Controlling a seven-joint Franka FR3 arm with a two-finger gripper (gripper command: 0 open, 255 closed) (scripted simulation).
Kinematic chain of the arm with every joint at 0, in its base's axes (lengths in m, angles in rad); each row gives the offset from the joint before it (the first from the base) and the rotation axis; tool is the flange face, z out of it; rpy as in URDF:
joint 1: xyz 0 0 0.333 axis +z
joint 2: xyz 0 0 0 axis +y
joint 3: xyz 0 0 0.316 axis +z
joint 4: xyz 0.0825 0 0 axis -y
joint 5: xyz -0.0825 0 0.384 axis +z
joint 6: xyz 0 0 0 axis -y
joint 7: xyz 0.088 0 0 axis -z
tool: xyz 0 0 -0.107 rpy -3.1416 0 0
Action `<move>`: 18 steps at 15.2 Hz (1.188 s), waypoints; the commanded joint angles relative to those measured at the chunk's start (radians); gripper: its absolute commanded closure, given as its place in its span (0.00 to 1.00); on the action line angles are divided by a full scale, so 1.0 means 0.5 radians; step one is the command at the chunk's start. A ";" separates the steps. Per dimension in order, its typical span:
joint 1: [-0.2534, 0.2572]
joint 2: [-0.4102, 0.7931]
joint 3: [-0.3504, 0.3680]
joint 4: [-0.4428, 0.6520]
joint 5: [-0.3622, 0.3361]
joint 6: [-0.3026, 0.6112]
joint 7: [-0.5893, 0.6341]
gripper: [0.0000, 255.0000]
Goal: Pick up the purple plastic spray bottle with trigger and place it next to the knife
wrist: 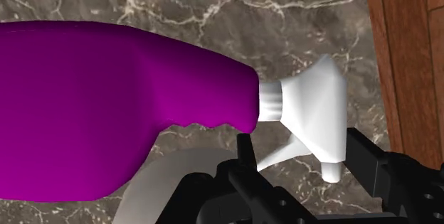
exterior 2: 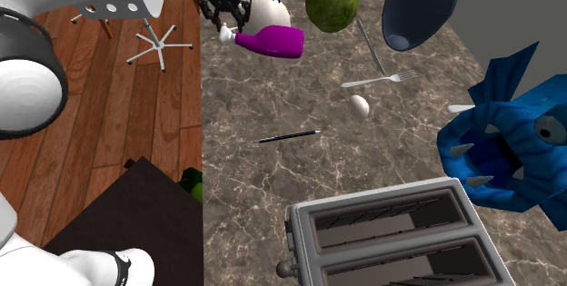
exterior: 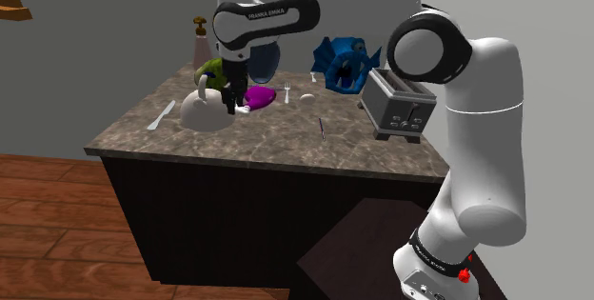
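Note:
The purple spray bottle (exterior: 260,94) lies on its side on the marble counter (exterior: 286,141), its white trigger head (exterior 2: 226,32) pointing at the counter's front edge. My gripper (exterior: 231,106) hangs open just over that trigger head. In the wrist view the purple body (wrist: 107,116) runs away from the gripper (wrist: 304,151), and the white trigger head (wrist: 316,116) sits between the two fingers, which stand apart and do not clasp it. A pale knife (exterior: 160,115) lies near the counter's corner at the shoulder view's left, beyond a white teapot (exterior: 200,110).
The white teapot (exterior 2: 269,7) stands right beside the bottle, with a green ball (exterior 2: 330,1) and a dark bowl (exterior 2: 418,7) behind. A fork (exterior 2: 382,80), an egg (exterior 2: 360,105) and a pen (exterior 2: 289,135) lie mid-counter. A toaster (exterior: 398,110) and a blue fish toy (exterior: 345,63) stand near the arm.

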 commanded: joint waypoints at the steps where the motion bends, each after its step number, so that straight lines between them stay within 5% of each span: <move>1: 0.044 0.103 0.019 0.159 -0.004 -0.052 0.069 1.00; 7: 0.180 0.548 0.063 0.888 -0.019 -0.331 0.262 1.00; 10: 0.238 0.966 0.077 1.616 -0.025 -0.640 0.345 1.00; 18: 0.242 0.828 0.076 1.154 -0.025 -0.316 0.336 1.00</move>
